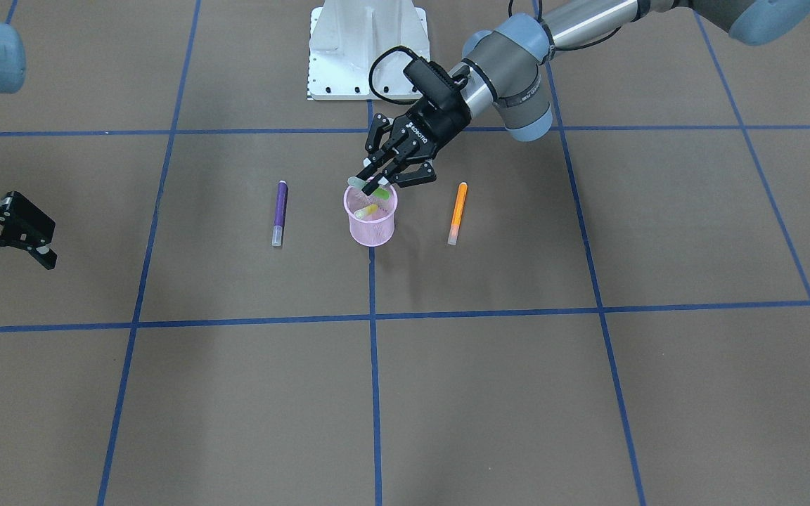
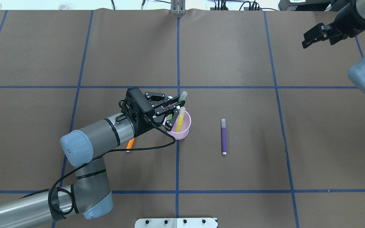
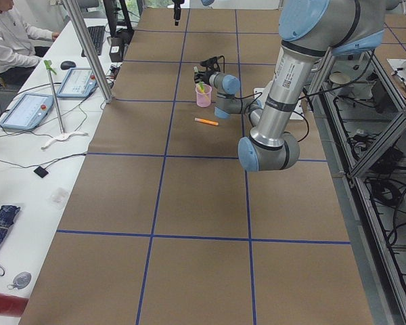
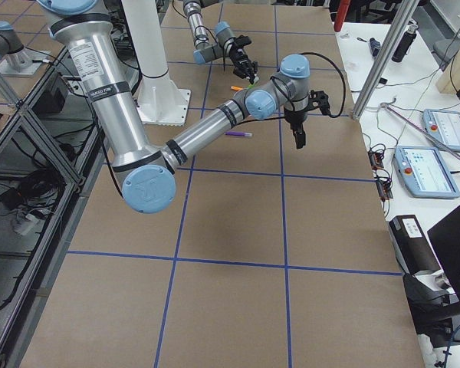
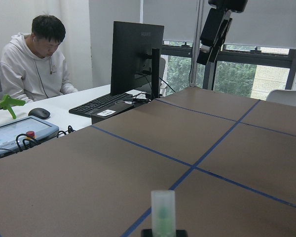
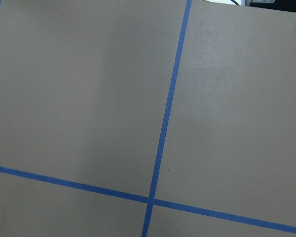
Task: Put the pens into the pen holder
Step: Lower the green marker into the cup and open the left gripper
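Note:
The pink mesh pen holder (image 1: 371, 228) stands at mid-table and also shows in the overhead view (image 2: 183, 133). A yellow pen (image 2: 180, 120) leans inside it. My left gripper (image 1: 375, 184) is shut on a green pen (image 2: 183, 95) and holds it tilted over the cup's rim, lower end inside; its cap shows in the left wrist view (image 5: 163, 212). A purple pen (image 2: 223, 139) and an orange pen (image 1: 457, 212) lie flat on either side of the cup. My right gripper (image 2: 317, 34) hangs open and empty far off at the table's edge.
The white robot base plate (image 1: 366, 49) sits behind the cup. Blue tape lines (image 1: 373, 316) grid the brown table. An operator (image 5: 37, 59) sits at a desk with monitors past the table's far side. My left forearm covers part of the orange pen in the overhead view.

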Robot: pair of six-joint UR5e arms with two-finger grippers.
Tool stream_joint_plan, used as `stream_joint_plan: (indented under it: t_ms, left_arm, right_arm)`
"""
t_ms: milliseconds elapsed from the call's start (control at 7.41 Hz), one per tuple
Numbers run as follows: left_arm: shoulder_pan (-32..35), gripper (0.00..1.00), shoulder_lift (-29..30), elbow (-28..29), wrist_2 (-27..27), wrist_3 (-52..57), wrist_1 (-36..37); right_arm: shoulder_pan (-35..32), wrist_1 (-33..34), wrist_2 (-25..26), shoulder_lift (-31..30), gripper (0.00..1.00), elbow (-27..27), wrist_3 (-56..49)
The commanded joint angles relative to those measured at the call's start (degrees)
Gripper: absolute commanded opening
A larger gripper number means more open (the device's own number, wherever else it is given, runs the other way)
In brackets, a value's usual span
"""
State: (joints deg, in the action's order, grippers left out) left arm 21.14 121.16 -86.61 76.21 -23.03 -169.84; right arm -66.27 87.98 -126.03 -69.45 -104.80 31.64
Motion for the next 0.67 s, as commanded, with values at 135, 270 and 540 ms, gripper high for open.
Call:
stream_joint_plan:
  t_ms: [135,270,540]
  left_arm:
    - [-0.57,0.49,1.18,0.39,-0.54,0.00,-0.05]
    - [-0.57,0.76,1.19,0.39,-0.54,0.00,-0.05]
    - [-0.57,1.00,1.27,-0.31,-0.54,-0.09,-0.06]
  right_arm:
    - [0.00,0.00,0.00,0.02,1.00,0.03,0.00]
    - [0.00,0.00,0.00,0.02,1.00,0.03,0.00]
    - [0.00,0.00,0.00,0.02,1.00,0.03,0.09]
